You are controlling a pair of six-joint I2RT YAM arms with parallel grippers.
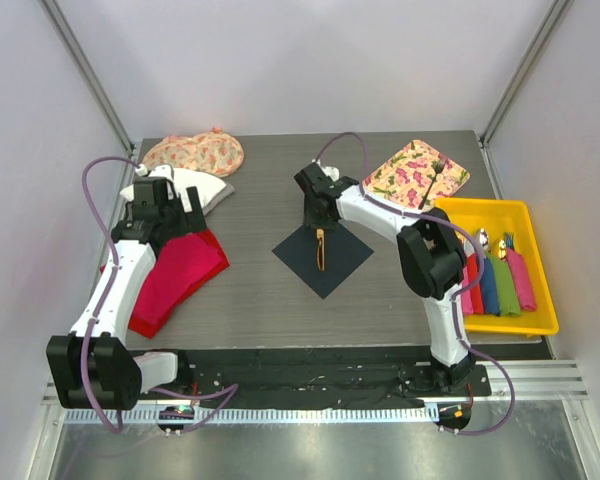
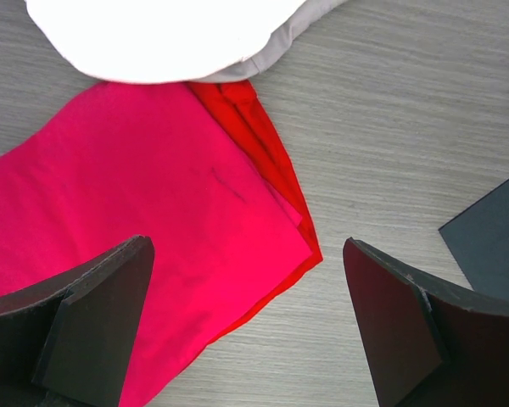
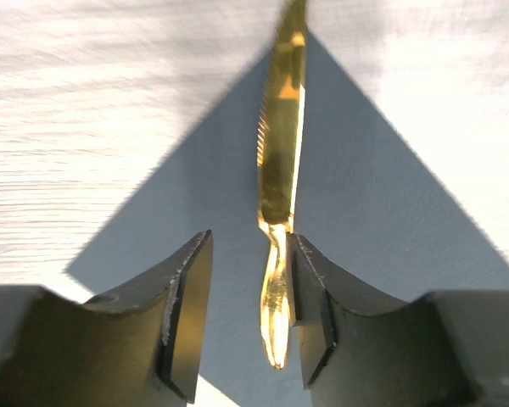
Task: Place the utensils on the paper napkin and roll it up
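Right wrist view looks straight down on a gold knife (image 3: 280, 161) lying flat on the dark napkin (image 3: 373, 220), its serrated blade pointing away from the camera. The right gripper (image 3: 250, 246) is released: its two fingers stand apart on either side of the knife's handle. The handle sits close against one finger (image 3: 310, 297), with a clear strip of napkin showing between it and the other. Whether that near finger touches the handle, I cannot tell.

From the top camera, the napkin lies like a diamond near the middle of the grey table (image 1: 260, 300), with the knife along its centre line.

The left gripper (image 2: 246, 254) is spread wide and holds nothing. It hangs over a red cloth (image 2: 136, 195) at the left side of the table. A white cloth (image 2: 161, 34) lies just beyond the red one, overlapping its far edge.

A floral cloth (image 1: 193, 153) sits at the far left and another floral cloth (image 1: 410, 172) at the far right. A yellow tray (image 1: 480, 208) on the right holds several rolled coloured bundles (image 1: 495, 280).
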